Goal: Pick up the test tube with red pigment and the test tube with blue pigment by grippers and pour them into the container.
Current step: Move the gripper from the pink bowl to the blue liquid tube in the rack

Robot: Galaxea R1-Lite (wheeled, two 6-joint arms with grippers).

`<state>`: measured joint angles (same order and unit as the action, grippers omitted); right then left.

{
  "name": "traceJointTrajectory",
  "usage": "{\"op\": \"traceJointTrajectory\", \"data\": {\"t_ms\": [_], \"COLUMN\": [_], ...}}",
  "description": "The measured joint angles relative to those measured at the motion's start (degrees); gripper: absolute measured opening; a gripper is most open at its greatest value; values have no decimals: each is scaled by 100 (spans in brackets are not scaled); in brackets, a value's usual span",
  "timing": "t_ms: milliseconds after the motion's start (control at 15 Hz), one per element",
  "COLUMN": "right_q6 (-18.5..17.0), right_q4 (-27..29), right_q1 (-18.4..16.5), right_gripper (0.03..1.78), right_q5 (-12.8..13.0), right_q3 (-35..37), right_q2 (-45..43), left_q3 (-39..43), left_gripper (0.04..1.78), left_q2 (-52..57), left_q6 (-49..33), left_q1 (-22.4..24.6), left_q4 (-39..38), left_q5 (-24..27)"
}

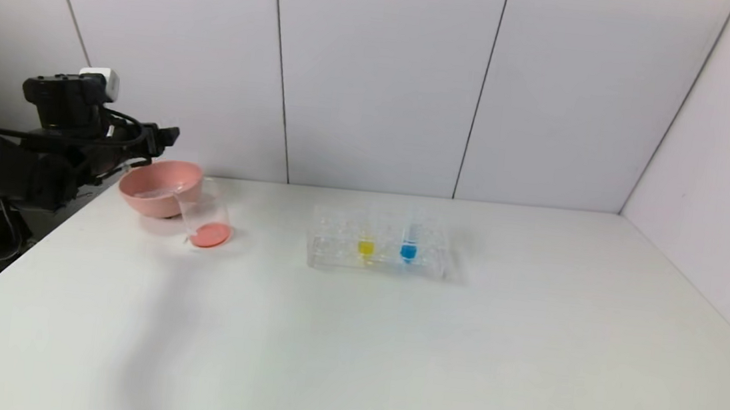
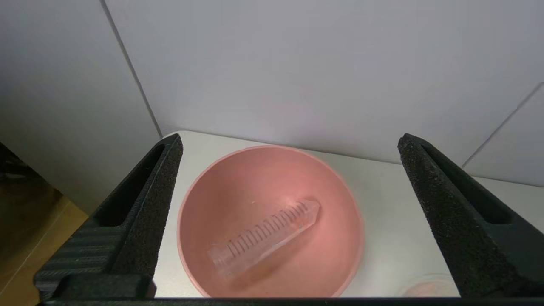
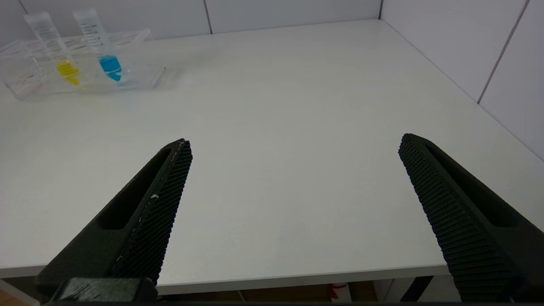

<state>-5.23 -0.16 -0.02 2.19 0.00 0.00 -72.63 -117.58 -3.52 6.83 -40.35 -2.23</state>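
Now the left gripper (image 2: pixel 289 140) hangs spread wide above the pink bowl (image 2: pixel 204 199) holding 1 emptied tube (image 2: pixel 265 236)

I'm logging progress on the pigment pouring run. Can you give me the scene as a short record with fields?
left gripper: open, above the pink bowl
pink bowl contents: one emptied clear tube, lying on its side
container: beside the bowl, red pigment at its bottom
tube rack: mid-table, holds two upright tubes
test tube with blue pigment: in the rack, untouched
yellow tube: in the rack, next to the blue one
right gripper: open, over the table's near edge, holding nothing
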Motion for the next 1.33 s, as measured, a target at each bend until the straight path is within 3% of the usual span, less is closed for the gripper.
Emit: {"op": "traceJointTrajectory", "data": {"t_ms": [267,600,933,1133,1333], "right_q6": [0,0,-2,-2,-2], "right_q4": [0,0,0,2,0], "right_q1": [0,0,2,2,0], "right_gripper": [177,177,177,177,177], "right_q5": [0,0,0,0,0], "right_q3": [0,0,0,0,0], "right_q2": [0,0,0,0,0], "left_q3": [356,1577,2883,3357,3589], "left_gripper": [176,176,176,176,176], "left_q2": [697,1965,3081,3513,3699], "left_q6": [-49,-13,48,39,-2], "left_q1": [-322,-767,-1379,-1983,-2851], "left_q4": [535,1211,1307,1320,1329], "left_q5": [241,1198,2119,2186,1802]}}
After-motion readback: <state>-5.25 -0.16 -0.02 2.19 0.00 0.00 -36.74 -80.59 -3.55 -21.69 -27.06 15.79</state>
